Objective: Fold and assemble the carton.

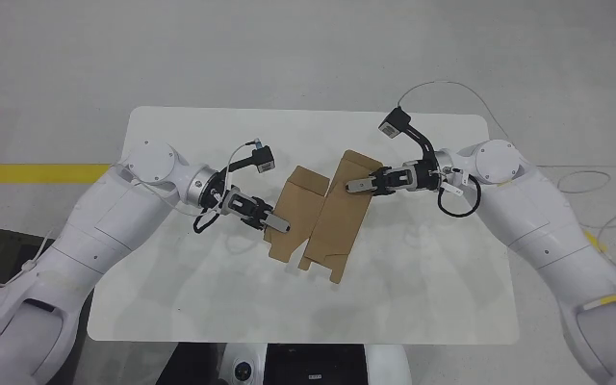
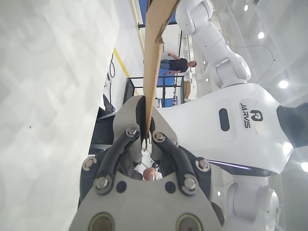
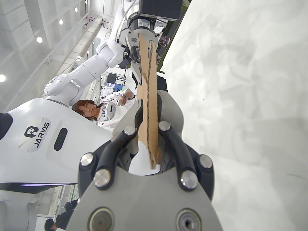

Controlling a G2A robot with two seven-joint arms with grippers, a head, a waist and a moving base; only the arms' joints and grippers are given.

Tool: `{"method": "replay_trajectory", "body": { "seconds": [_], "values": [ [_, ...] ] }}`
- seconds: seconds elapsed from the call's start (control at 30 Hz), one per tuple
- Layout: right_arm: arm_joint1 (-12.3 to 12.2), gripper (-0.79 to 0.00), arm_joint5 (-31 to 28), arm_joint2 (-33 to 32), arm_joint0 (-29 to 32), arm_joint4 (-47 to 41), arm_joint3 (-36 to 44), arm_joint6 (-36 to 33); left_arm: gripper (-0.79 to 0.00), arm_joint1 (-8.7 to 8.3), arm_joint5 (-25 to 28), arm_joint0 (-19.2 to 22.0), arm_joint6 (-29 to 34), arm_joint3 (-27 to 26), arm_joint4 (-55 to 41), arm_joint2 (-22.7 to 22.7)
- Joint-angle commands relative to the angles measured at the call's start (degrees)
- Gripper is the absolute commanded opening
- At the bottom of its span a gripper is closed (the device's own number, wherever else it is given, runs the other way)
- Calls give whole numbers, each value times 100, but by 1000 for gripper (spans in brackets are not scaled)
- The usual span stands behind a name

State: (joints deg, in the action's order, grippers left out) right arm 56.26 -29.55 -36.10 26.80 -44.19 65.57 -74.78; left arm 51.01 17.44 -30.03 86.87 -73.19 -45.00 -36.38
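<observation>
A white, round-cornered table (image 1: pixel 423 289) stands on a pale grey floor, and over its middle hangs the one carton (image 1: pixel 322 217), a flat brown cardboard blank that appears to be held clear of the surface. Its long axis runs slantwise, from the far right toward the near left of the table. The two grippers face each other across its short width. The left gripper (image 1: pixel 277 223) is clamped on the near-left long edge, and the right gripper (image 1: pixel 356 186) is clamped on the far-right one. Each wrist view shows the board edge-on, pinched between dark pads: the left gripper (image 2: pixel 145 123) on the carton (image 2: pixel 152 68), the right gripper (image 3: pixel 148 131) on the carton (image 3: pixel 148 102).

Neither arm is nearer — both already have the board, one on each side. The next move likely turns on this opposition: bringing the held edges toward one another along the short axis should bow the panels apart at the crease between them.

Count — one carton, two grippers, one table.
</observation>
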Motion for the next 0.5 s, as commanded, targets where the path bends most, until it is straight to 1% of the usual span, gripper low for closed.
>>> {"method": "replay_trajectory", "body": {
  "seconds": [0.0, 0.2, 0.23, 0.27, 0.3, 0.47],
  "values": [
    [0, -785, -1, -1, 1, 2, 0, 1, -785, -1, 0, 1, 0, 0, -1, 1],
    [0, -785, -1, -1, 1, 2, 0, 1, -785, -1, 0, 1, 0, 0, -1, 1],
    [0, -754, -1, -1, 1, 2, 0, 1, -785, -1, 0, 1, 0, 0, -1, 1],
    [0, -566, -1, -1, 1, 2, 0, 1, -785, -1, 0, 1, 0, 0, -1, 1],
    [0, 0, -1, -1, 1, 2, 0, 1, -785, 0, 3, 19, -3, -16, -13, -22],
    [0, 0, -1, -1, 1, 2, 0, 1, -785, -21, -34, -34, 34, 25, -13, -186]
  ]
}}
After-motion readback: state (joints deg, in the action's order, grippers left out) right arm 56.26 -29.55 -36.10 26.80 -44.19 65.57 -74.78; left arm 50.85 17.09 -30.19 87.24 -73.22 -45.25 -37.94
